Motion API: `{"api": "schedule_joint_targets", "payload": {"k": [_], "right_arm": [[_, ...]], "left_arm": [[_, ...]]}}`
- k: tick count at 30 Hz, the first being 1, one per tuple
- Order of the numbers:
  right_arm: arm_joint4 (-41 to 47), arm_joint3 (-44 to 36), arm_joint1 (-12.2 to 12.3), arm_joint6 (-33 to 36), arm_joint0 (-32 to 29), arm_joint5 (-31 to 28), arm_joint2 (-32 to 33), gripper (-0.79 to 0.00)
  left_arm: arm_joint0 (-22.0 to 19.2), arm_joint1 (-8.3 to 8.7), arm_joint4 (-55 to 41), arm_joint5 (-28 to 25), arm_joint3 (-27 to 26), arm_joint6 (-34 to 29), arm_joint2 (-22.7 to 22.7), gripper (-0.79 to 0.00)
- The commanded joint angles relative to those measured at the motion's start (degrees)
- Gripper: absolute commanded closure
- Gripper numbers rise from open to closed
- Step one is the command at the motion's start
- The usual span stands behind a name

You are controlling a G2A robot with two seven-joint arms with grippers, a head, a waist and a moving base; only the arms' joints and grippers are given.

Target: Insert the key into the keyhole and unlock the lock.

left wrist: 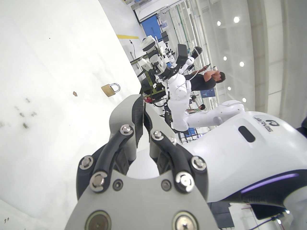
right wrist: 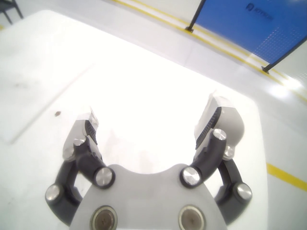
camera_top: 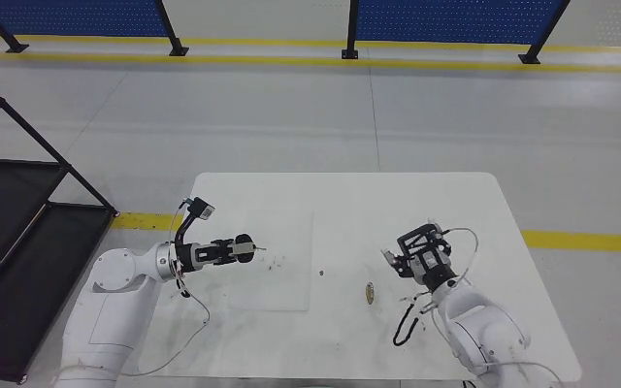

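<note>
padlock [camera_top: 369, 290] stands upright on tabletop [camera_top: 388, 204], between left jaws and right jaws, nearer the right. brass body, steel shackle: judged stiff, dense, smooth, likely to skid if pushed. take it by the body flanks, keyhole end free (keyhole too small to make out). left jaws pressed together; key between them: cannot tell. right jaws spread, empty. brown speck [camera_top: 321, 274] nearby; approach looks unobstructed.

Logo w/ short wordmark printed on white casing [left wrist: 262, 123], left wrist view; faint logo + lettering on blue barrier panel [right wrist: 260, 11], right wrist view, too blurred to make out.
</note>
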Motion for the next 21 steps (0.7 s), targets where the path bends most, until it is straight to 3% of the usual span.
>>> {"api": "schedule_joint_targets", "payload": {"k": [1,6,10,14,21], "right_arm": [[2.9,-1.6,-0.1,8.0,1.3,-0.3,-0.8,-0.785],[6.8,-2.8,-0.7,27.1,6.9,1.2,-4.2,-0.785],[10.0,-0.8,-1.3,37.3,12.7,3.2,-7.3,-0.785],[12.4,1.6,-2.0,42.4,16.9,6.1,-10.0,-0.785],[13.1,1.8,-2.1,42.5,17.1,6.3,-10.2,-0.785]], "left_arm": [[0.0,0.00,0.0,0.0,0.0,0.0,0.0,0.000],[0.0,0.00,0.0,0.0,0.0,0.0,0.0,0.000],[0.0,0.00,0.0,0.0,0.0,0.0,0.0,0.000],[0.0,0.00,0.0,0.0,0.0,0.0,0.0,0.000],[0.0,0.00,0.0,0.0,0.0,0.0,0.0,0.000]]}}
